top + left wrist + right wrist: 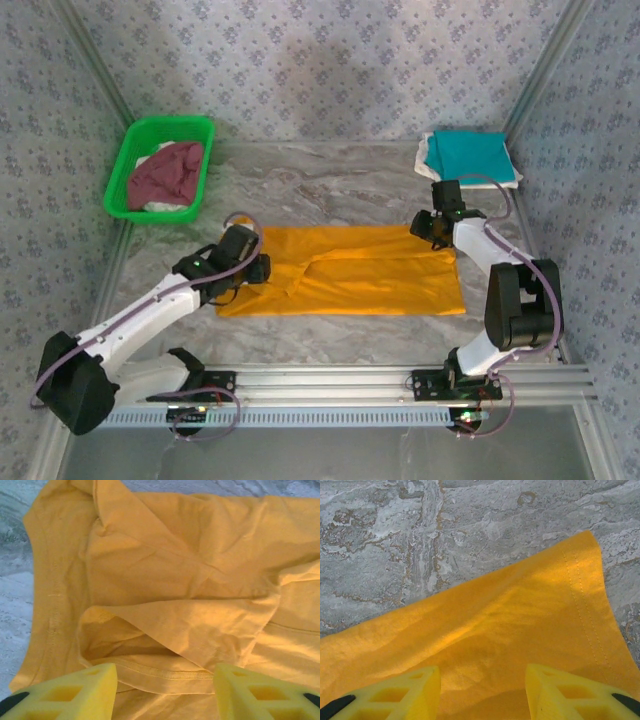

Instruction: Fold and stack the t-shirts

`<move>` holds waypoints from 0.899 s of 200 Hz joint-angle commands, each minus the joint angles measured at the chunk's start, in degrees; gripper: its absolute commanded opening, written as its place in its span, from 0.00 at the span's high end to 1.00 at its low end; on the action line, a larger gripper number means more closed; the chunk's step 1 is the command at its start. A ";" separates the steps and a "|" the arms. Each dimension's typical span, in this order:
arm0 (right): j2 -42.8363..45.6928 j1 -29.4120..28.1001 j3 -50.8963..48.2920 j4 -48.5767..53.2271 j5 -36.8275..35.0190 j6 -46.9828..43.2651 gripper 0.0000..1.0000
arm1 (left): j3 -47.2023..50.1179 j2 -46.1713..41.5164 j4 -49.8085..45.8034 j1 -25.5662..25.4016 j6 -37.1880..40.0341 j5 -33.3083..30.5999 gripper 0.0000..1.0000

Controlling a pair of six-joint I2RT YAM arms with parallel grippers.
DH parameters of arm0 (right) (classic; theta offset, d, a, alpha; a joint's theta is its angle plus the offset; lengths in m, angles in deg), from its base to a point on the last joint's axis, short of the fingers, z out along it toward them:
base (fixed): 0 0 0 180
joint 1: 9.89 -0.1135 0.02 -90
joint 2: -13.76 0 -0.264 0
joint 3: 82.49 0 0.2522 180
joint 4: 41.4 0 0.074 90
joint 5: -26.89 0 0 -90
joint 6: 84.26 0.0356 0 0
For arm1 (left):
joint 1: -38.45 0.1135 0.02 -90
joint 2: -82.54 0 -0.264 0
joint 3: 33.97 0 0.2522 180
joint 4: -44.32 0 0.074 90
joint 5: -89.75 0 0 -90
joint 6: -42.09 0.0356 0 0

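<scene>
The marbled grey surface (340, 185) sits between walls of patterned paper, and you have three stations on it. A green basket (122, 170) at the far left holds a maroon t-shirt (172, 170). At the far right a folded teal t-shirt (470, 155) lies on a white one (424, 160). The orange-yellow t-shirt (380, 270) is spread across the middle, partly folded along its length.

Your left gripper (248, 268) hangs over that shirt's left end. Its wrist camera shows the jaws wide apart above a rumpled, pocketed fold, holding nothing. Your right gripper (432, 228) is at the shirt's far right corner, likewise released, with the stitched hem just ahead of its fingers.

Watch the left side first. The layers there are loose and overlapping, so if you close where you are you will likely catch only the top flap or an uneven bunch. Lifting that would pull the existing fold open.

On the right you are very near the cloth's edge, and a shallow pinch could slip off once the shirt's weight comes on.

If one arm rises ahead of the other, expect a skewed crease. The right arm also works close to the teal stack, so a wide swing could nudge it.
</scene>
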 commanded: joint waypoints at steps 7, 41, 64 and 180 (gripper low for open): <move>-0.21 -0.54 0.52 -0.41 0.34 -0.45 0.50 | -0.35 3.13 -4.28 3.03 7.18 5.92 0.44; -1.66 -1.08 1.67 -0.20 0.55 -0.65 0.50 | 1.00 7.60 -1.13 5.60 7.54 5.70 0.39; -1.82 -1.18 1.94 -0.31 0.90 -0.71 0.50 | 2.27 8.47 -0.68 8.03 5.67 2.05 0.40; -0.96 -1.18 0.73 -0.33 1.28 -0.97 0.50 | 8.75 10.93 3.55 11.57 -2.93 3.48 0.93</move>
